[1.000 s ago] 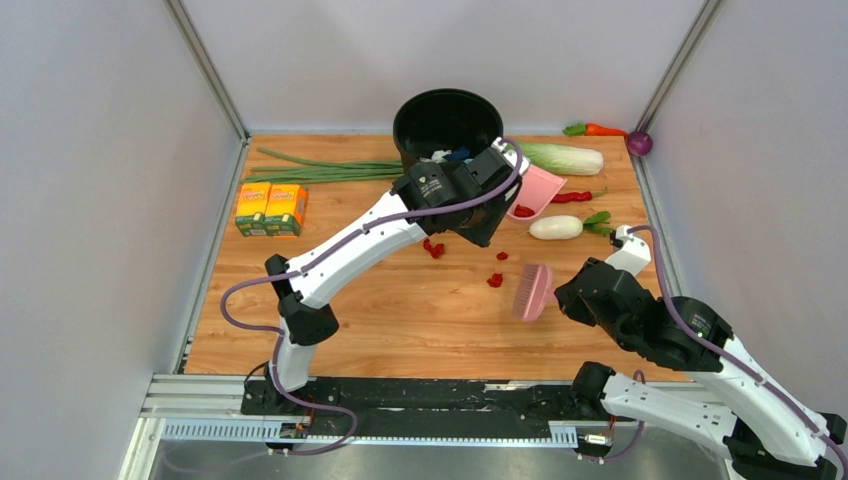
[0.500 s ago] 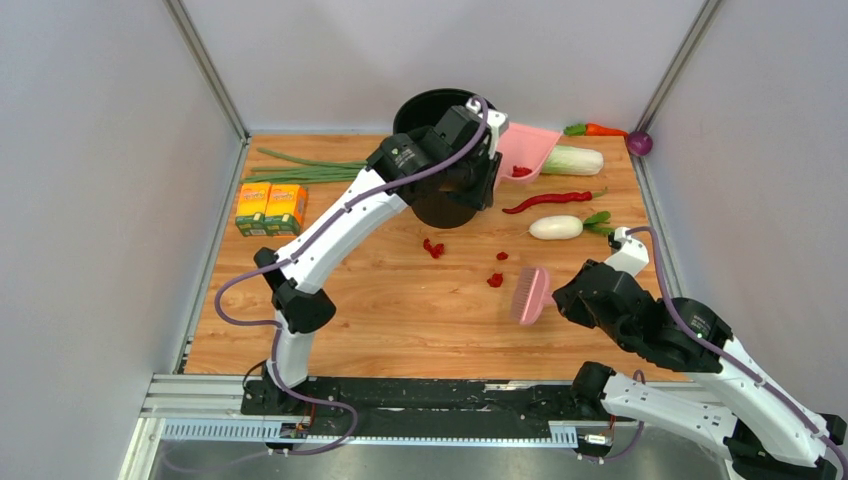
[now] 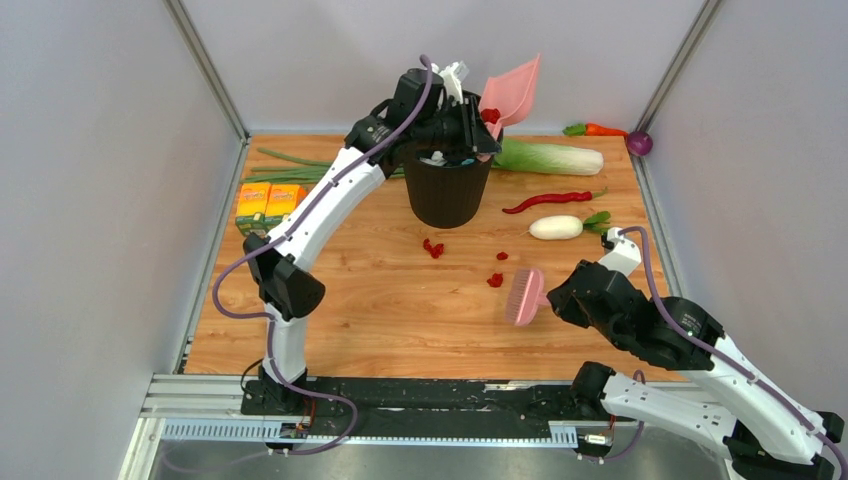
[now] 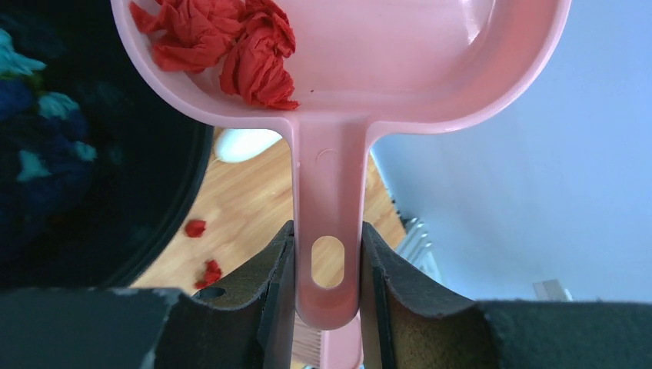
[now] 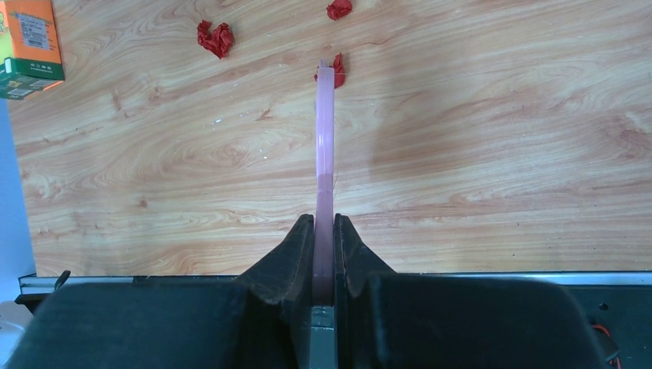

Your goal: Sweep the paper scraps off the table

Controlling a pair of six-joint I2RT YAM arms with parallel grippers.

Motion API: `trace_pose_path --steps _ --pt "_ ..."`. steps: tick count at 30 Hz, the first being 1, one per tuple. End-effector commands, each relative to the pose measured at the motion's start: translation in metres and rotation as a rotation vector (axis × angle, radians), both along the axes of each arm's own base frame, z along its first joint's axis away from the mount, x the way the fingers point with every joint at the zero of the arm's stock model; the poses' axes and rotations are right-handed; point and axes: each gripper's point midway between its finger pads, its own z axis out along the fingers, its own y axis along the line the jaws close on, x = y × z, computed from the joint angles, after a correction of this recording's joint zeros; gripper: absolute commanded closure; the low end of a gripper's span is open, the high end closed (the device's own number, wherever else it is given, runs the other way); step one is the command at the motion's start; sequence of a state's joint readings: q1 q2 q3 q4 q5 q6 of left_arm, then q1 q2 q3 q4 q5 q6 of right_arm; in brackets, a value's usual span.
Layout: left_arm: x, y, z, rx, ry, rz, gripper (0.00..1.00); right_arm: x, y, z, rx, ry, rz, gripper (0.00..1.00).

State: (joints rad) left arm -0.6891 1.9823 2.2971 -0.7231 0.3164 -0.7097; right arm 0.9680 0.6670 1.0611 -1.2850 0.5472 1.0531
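The left tool (image 4: 327,261) is clamping the handle of a pink dustpan (image 4: 400,69), one finger pressing on each side. It is holding the pan tilted up above the black bin (image 3: 447,190) at the back of the worktop (image 3: 380,310). A clump of red paper scraps (image 4: 231,46) is sitting in the pan's bowl, just past the handle and clear of the fingers themselves. In the left wrist view the clump is hanging beside the bin's dark mouth.

Loose scraps (image 3: 433,248) are lying on the worktop in front of the bin, well below the left tool and apart from it.

The right tool (image 5: 324,254) is gripping a pink brush (image 5: 325,154), its fingers closed tight on it, and is holding it on edge low over the worktop's near right part. One loose scrap is lying just beside the brush's far tip. Two others are lying farther out, well apart from the right tool.
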Motion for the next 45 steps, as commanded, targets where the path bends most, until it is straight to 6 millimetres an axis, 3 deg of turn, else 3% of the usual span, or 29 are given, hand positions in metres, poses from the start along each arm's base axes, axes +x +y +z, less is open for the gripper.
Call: trace_pose_path --steps 1,3,6,7,8,9,10,22,30,37,39,40,41,42,43,44,45 --pt "0.006 -0.001 0.053 -0.279 0.006 -0.038 1.00 0.005 0.008 0.013 0.059 -0.036 -0.003 1.00" --pt "0.010 0.001 0.050 -0.322 0.037 -0.038 1.00 0.005 0.008 0.014 0.061 -0.038 -0.006 1.00" --pt "0.016 0.006 0.063 -0.427 0.053 -0.038 1.00 0.005 0.007 0.014 0.066 -0.039 -0.008 1.00" --pt "0.015 0.006 0.056 -0.442 0.083 -0.042 1.00 0.005 0.007 0.013 0.066 -0.037 -0.008 1.00" --pt "0.019 0.008 0.069 -0.504 0.077 -0.043 1.00 0.005 0.007 0.013 0.064 -0.037 -0.009 1.00" --pt "0.019 0.008 0.064 -0.538 0.128 -0.039 1.00 0.005 0.007 0.013 0.065 -0.038 -0.008 1.00" --pt "0.019 0.011 0.082 -0.599 0.075 -0.060 1.00 0.005 0.007 0.013 0.063 -0.037 -0.010 1.00" --pt "0.020 0.038 0.116 -0.932 0.173 -0.069 1.00 0.005 0.010 0.012 0.047 -0.029 0.006 1.00" --pt "0.017 0.049 0.118 -1.100 0.255 -0.099 1.00 0.006 0.012 0.013 0.036 -0.026 0.021 1.00" --pt "0.010 0.055 0.132 -1.141 0.256 -0.121 1.00 0.008 0.017 0.016 0.024 -0.022 0.034 1.00" --pt "-0.001 0.054 0.142 -1.101 0.231 -0.147 1.00 0.009 0.019 0.020 0.026 -0.028 0.040 1.00" --pt "-0.003 0.049 0.139 -1.029 0.222 -0.144 1.00 0.010 0.021 0.023 0.029 -0.032 0.046 1.00" --pt "-0.012 0.052 0.148 -0.992 0.180 -0.153 1.00 0.012 0.024 0.028 0.031 -0.038 0.052 1.00" --pt "-0.013 0.047 0.136 -0.885 0.171 -0.130 1.00 0.013 0.026 0.033 0.038 -0.047 0.058 1.00" --pt "-0.022 0.053 0.147 -0.846 0.142 -0.125 1.00 0.016 0.029 0.038 0.042 -0.057 0.061 1.00" --pt "-0.022 0.052 0.129 -0.744 0.127 -0.100 1.00 0.018 0.033 0.044 0.052 -0.069 0.069 1.00" --pt "-0.030 0.057 0.125 -0.666 0.098 -0.083 1.00 0.020 0.037 0.051 0.068 -0.082 0.076 1.00"
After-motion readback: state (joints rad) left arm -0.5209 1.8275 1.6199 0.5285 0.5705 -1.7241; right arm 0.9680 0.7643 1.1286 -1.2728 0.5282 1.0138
